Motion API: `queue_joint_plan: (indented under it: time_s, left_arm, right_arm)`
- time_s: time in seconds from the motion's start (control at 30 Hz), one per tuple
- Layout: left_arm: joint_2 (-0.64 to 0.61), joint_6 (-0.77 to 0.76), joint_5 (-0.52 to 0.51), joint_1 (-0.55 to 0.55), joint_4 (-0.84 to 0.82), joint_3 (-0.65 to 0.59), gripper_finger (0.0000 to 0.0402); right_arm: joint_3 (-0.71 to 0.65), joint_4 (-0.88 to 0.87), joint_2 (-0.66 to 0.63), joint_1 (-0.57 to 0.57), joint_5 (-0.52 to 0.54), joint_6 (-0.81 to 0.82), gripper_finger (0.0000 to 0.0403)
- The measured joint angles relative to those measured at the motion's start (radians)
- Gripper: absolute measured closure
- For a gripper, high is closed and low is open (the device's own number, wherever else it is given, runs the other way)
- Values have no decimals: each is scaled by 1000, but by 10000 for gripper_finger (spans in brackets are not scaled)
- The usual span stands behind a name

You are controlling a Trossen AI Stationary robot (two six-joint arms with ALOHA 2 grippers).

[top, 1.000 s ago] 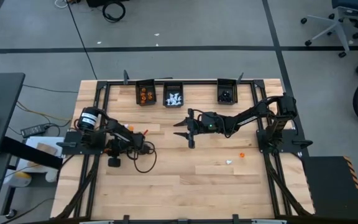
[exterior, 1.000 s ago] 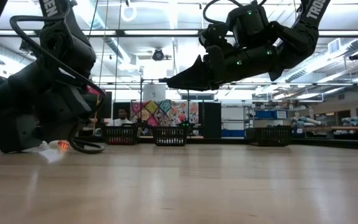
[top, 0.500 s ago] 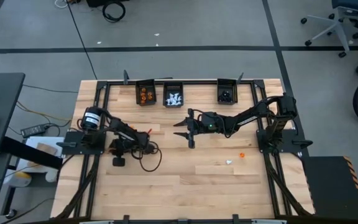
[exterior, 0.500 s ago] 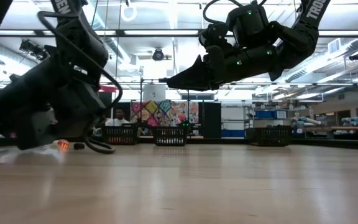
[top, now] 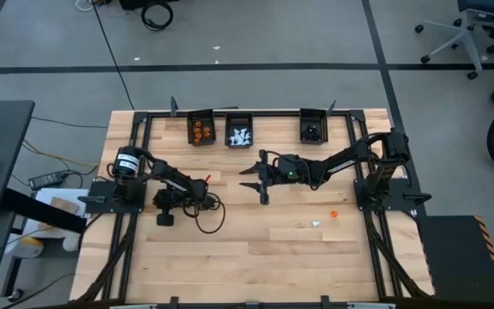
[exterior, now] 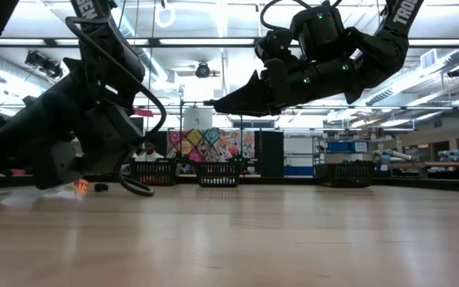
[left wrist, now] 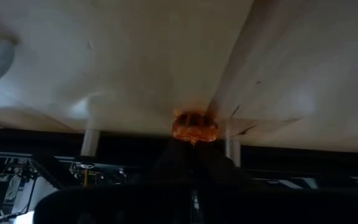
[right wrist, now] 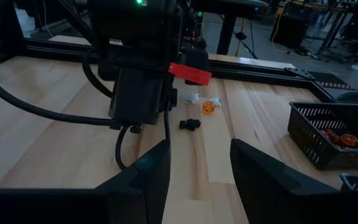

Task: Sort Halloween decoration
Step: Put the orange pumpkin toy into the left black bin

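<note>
an orange trinket sits right at the tips of the left gripper, whose fingers are drawn together on the left side of the table; whether they actually pinch the piece cannot be told from these views. a little way from it on the wood lie a black trinket and small white pieces, with a second orange one between them in the right wrist view.

three small black bins line the far edge: the left bin already carries several orange pieces, the middle bin a heap of white ones, and the right bin something dark that is hard to make out. on that showing, most of the sorting looks done.

what appears left is the little cluster by the left gripper, plus two strays on the right half of the table: an orange piece and a white piece near it, both well apart from any bin.

the right gripper hangs above the middle of the table with its fingers spread and nothing between them.
</note>
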Motion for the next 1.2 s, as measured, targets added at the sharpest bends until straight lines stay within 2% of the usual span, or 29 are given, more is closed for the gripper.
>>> queue_joint_plan:
  time_s: [0.17,0.43,0.8,0.97,1.03,1.2]
  left_arm:
    - [0,3,-19,6,-2,10,401]
    - [-20,32,-109,13,-29,87,401]
    - [-147,73,-219,157,-45,239,401]
    - [-213,59,-126,203,-44,235,401]
    - [-243,35,-119,205,-30,205,395]
    - [-381,-56,-70,177,95,82,347]
  right_arm:
    - [0,0,0,0,0,0,231]
    - [0,0,0,0,0,0,231]
    - [0,-10,0,0,0,-1,231]
    - [1,-31,0,0,5,-5,231]
    - [1,-40,0,0,5,-5,231]
    - [1,-76,0,0,5,-6,231]
